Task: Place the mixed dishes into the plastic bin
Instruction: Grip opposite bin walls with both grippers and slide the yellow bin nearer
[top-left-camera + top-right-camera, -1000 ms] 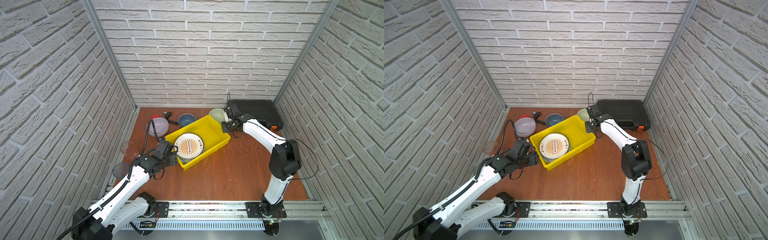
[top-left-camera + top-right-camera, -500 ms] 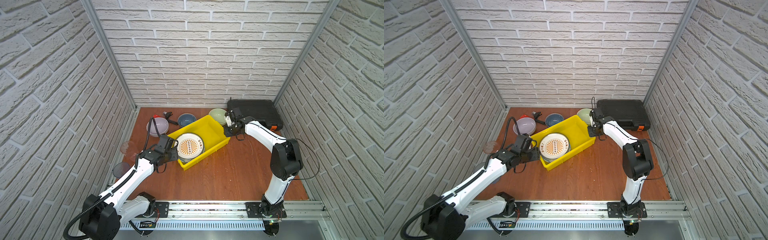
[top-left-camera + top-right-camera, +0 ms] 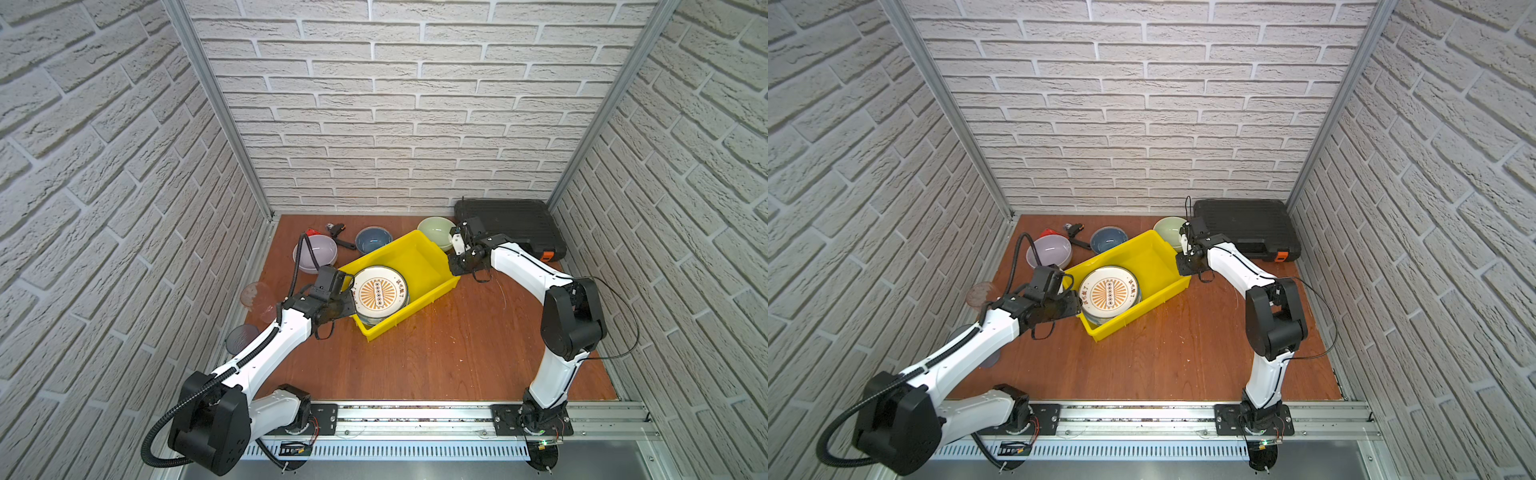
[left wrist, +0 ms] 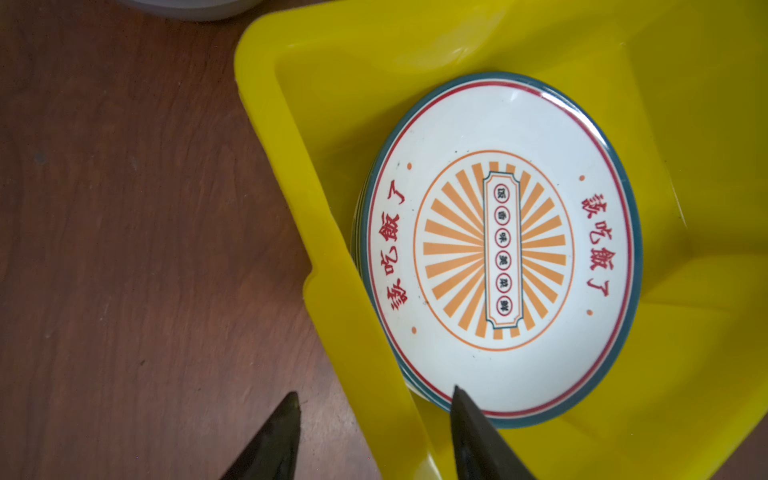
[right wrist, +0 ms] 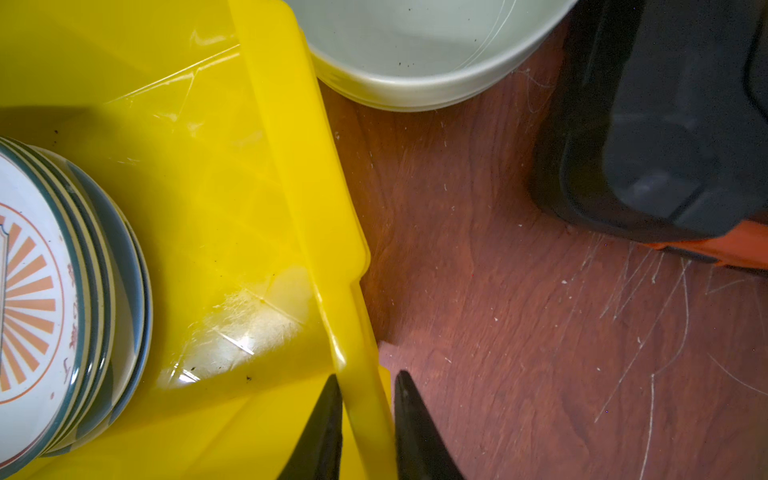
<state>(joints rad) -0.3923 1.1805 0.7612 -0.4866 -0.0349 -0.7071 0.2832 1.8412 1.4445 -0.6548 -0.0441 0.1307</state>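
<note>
A wooden surface boxed in by white brick panels carries the scene, with both arms reaching over it from the near rail. The black case with its orange latch lies flat just beyond the right end effector, clear of it.

The plastic bin, bright yellow, sits skewed between the two end effectors, one short side facing each.

Inside the bin, directly ahead of the left end effector, a white printed plate with an orange sunburst tops a stack of blue-rimmed plates.

The lilac bowl stands on the surface just past the left end effector. The dark-blue bowl is farther off, behind the bin. The pale-green bowl sits close beside the right end effector, against the bin's far corner.

Two tinted tumblers stand behind the left end effector, beside its arm at the surface's edge.

In the left wrist view the left end effector is spread wide astride the bin's rim, gripping nothing. One finger is over bare wood and the other over the plate's edge, though whether it touches the plate cannot be told. In the right wrist view the right end effector is pinching the bin's opposite rim, one finger inside and one outside.

The red-and-black wrench lies between the lilac and dark-blue bowls, well beyond the left end effector.
</note>
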